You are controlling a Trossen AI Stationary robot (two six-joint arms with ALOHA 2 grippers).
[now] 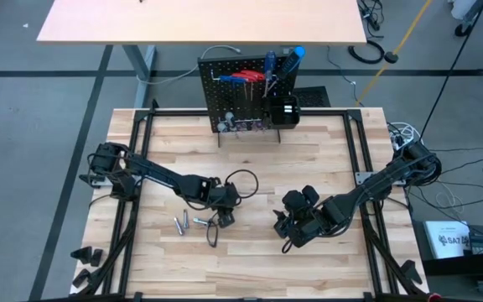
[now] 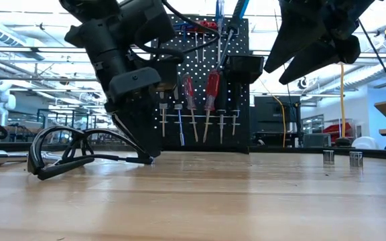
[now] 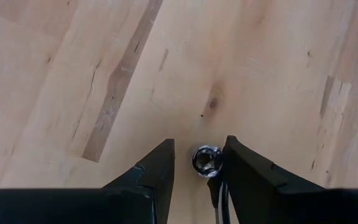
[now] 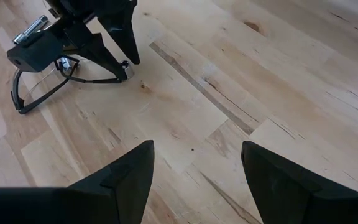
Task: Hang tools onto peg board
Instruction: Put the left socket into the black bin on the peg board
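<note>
The left gripper (image 3: 197, 163) is down at the table with a small silver bit (image 3: 206, 160) between its fingers.

The two dark fingers (image 3: 157, 168) stand on either side of the shiny bit, very close to it; I cannot tell if they squeeze it or only sit beside it; the bit rests on the wooden table (image 3: 260, 74); the black wire loop (image 2: 66, 152) lies on the table just beside this gripper, with one end right at the fingertips; more silver bits (image 1: 183, 223) lie near the loop; the right gripper (image 4: 194, 165) hangs above the bare table with its fingers spread apart and nothing in them; the peg board (image 1: 225, 101) stands upright at the far edge of the table, well apart from both grippers; red screwdrivers (image 2: 201, 90) and other tools hang on it.
</note>
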